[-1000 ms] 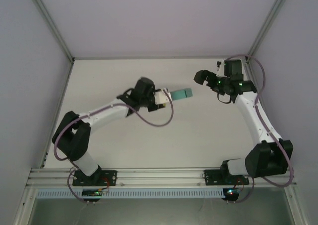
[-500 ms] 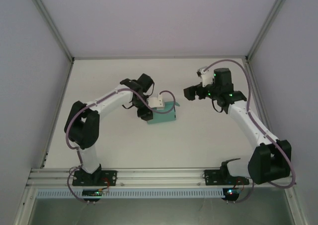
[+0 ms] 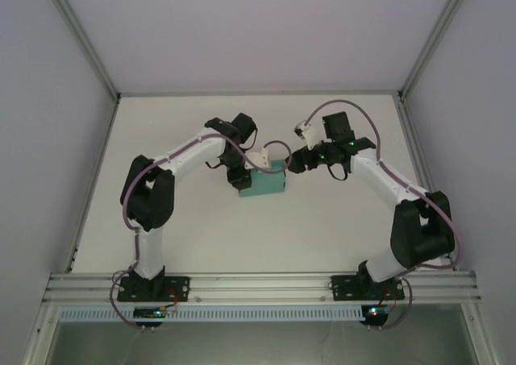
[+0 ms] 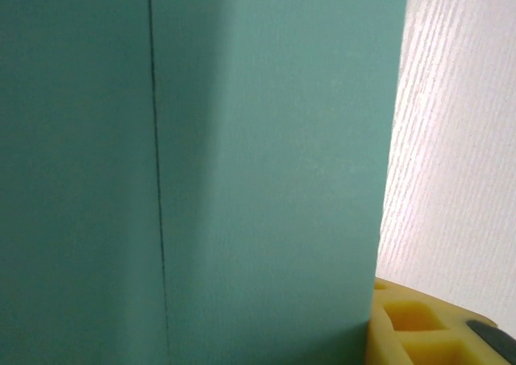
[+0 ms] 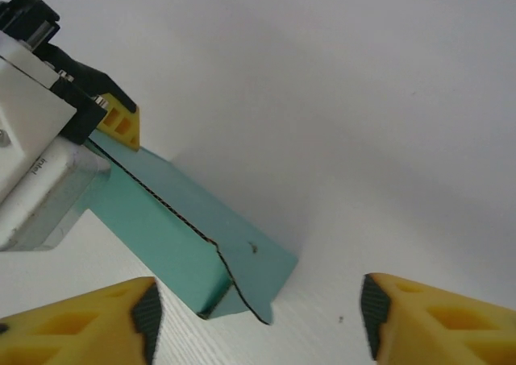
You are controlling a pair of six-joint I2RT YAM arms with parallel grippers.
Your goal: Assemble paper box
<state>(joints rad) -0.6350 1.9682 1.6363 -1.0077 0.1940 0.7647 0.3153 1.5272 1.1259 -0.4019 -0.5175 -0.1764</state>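
Top external: left gripper (image 3: 251, 178) clamps teal thin-card paper box (image 3: 272, 184), likely steadying it for spread-jawed right gripper (image 3: 297, 163) at 2 o'clock.

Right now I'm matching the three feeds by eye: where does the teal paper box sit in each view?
Top external: paper box mid-table, at the tip of the left tool.
Left wrist: paper box covers the left and middle.
Right wrist: paper box runs from upper left to lower centre.
Shared landmark: the yellow finger of the left tool, against the box.
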